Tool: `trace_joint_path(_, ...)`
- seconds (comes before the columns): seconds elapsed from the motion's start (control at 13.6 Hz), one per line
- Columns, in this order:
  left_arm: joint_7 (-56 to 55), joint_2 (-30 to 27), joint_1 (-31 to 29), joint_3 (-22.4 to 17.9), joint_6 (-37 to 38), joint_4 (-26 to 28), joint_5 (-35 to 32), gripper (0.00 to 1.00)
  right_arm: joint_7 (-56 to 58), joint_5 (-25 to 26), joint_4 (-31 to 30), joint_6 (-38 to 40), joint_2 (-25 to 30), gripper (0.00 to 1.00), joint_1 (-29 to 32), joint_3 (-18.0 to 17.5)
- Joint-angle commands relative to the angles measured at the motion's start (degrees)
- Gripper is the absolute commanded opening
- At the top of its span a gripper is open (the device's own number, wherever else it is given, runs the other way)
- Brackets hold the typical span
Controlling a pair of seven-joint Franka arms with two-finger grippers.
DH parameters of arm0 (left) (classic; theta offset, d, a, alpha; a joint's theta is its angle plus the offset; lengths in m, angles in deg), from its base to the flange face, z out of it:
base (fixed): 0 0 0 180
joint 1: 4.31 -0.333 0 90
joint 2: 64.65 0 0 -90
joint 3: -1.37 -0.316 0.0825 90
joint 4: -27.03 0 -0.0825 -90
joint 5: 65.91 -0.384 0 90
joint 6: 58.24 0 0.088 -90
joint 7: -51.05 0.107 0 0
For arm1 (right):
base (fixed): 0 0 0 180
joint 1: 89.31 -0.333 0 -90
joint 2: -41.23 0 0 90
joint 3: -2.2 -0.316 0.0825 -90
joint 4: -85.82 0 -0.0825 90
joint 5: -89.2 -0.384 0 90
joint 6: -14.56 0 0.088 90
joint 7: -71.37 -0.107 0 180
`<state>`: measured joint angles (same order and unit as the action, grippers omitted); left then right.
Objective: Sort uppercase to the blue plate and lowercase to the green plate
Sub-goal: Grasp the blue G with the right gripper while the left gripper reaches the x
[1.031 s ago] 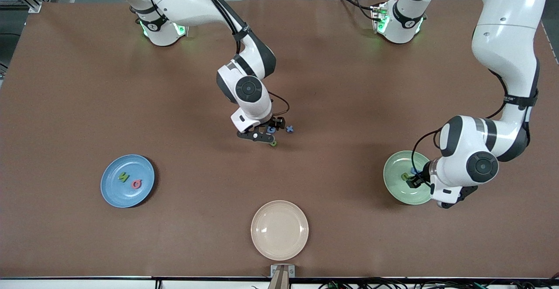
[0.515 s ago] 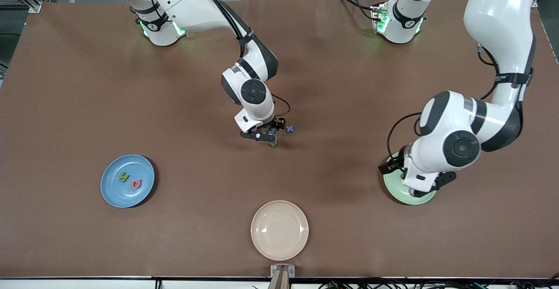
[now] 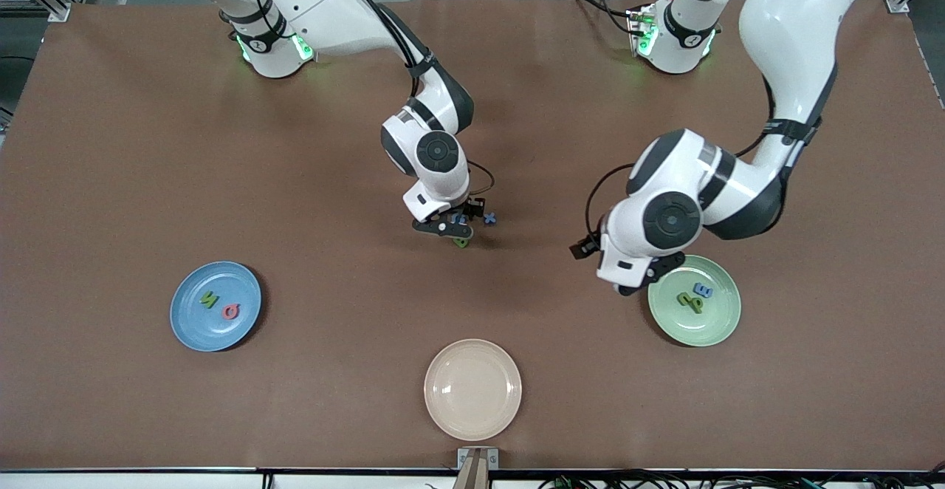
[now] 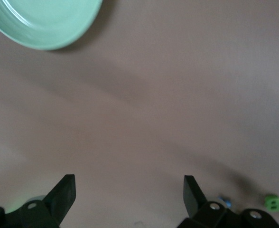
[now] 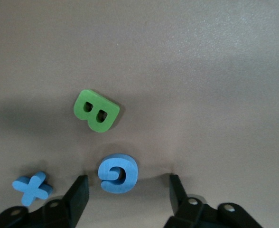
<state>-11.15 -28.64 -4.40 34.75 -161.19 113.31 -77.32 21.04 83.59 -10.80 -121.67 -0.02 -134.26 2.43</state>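
Observation:
My right gripper (image 3: pixel 456 221) is open and low at the table's middle, its jaws either side of the blue G (image 5: pixel 117 173). The green B (image 5: pixel 97 110) and the blue x (image 5: pixel 32 186) lie beside it. In the front view the B (image 3: pixel 461 242) and the x (image 3: pixel 489 218) show by the fingers. My left gripper (image 3: pixel 616 275) is open and empty over bare table beside the green plate (image 3: pixel 720 326), which holds the green p (image 3: pixel 690 299) and the blue E-shaped piece (image 3: pixel 703 290). The blue plate (image 3: pixel 188 330) holds the green N (image 3: pixel 210 299) and the pink-red G (image 3: pixel 231 312). The green n lies beside the p on the green plate.
A beige plate (image 3: pixel 472 389) lies empty near the front edge, midway between the two other plates. The left wrist view shows the green plate's rim (image 4: pixel 44 28) and my open left gripper (image 4: pixel 129 190) over brown cloth.
My left gripper has left the green plate and swung toward the table's middle, uncovering the p and the E-shaped piece. My right gripper has shifted slightly around the blue G.

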Motion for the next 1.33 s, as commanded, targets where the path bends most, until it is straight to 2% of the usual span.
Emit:
trace_joint_path(0.0,-0.7,1.2,2.2,0.5,0.0,0.3,0.4,1.00,-1.5,1.0,-0.5,-0.7,0.2,0.62,-0.8,0.7)
trace_joint_path(0.29,-5.5,3.4,6.8,0.5,-3.5,0.4,0.2,1.00,-1.5,1.0,-0.5,-0.7,0.1,0.41,-0.8,0.7)
trace_joint_path(0.59,-8.5,3.4,8.5,0.5,-14.4,6.0,-0.2,1.00,-1.5,1.0,-0.4,-0.7,0.1,0.29,-0.4,0.7)
trace_joint_path(0.88,-8.6,4.0,11.0,0.4,-22.0,9.0,-0.5,0.99,-1.5,0.9,0.1,0.0,0.6,0.12,0.8,0.8)
trace_joint_path(1.1,-8.6,4.2,11.2,0.3,-25.1,10.9,-0.6,0.95,-0.5,1.0,1.6,1.7,1.4,0.05,3.8,0.9)
trace_joint_path(1.25,-8.5,5.0,11.9,0.2,-27.0,11.1,-0.6,0.90,3.1,1.7,2.7,4.4,2.2,0.05,5.8,1.6)
